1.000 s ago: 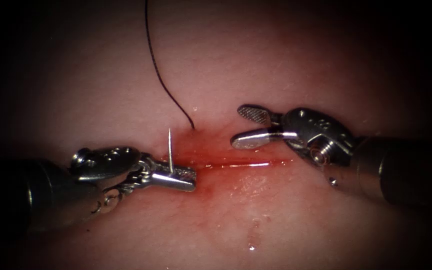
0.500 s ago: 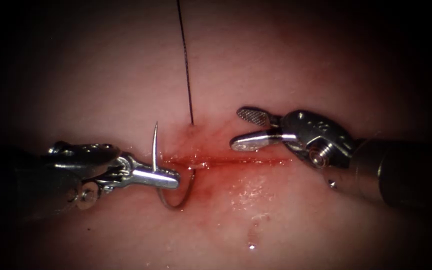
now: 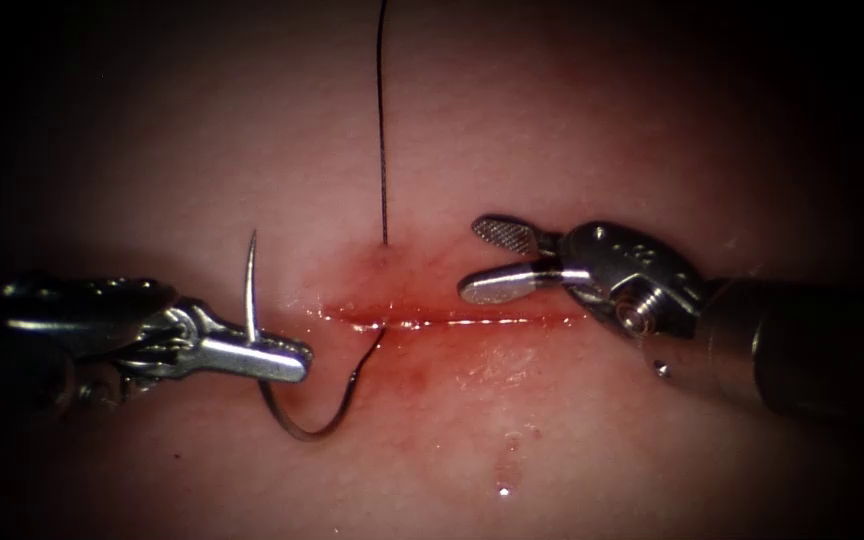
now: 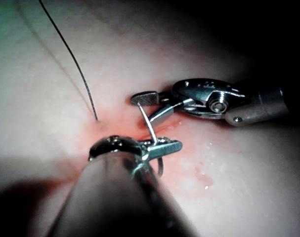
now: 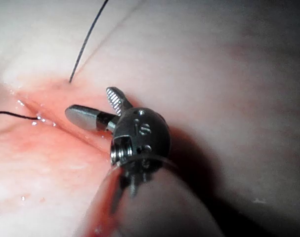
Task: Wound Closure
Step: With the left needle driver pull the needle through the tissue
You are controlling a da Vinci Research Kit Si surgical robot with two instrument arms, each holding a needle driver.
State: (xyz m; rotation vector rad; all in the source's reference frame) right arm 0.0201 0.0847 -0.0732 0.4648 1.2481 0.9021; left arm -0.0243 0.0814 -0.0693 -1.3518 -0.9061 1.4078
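Needle (image 3: 297, 425) further out, leftward.

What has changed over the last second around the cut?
The left tool, shut on the needle near its tip end, moved left, drawing the needle out of the cut until thread follows it. The thread above went from curved to straight. The right tool stayed open and empty above the cut.
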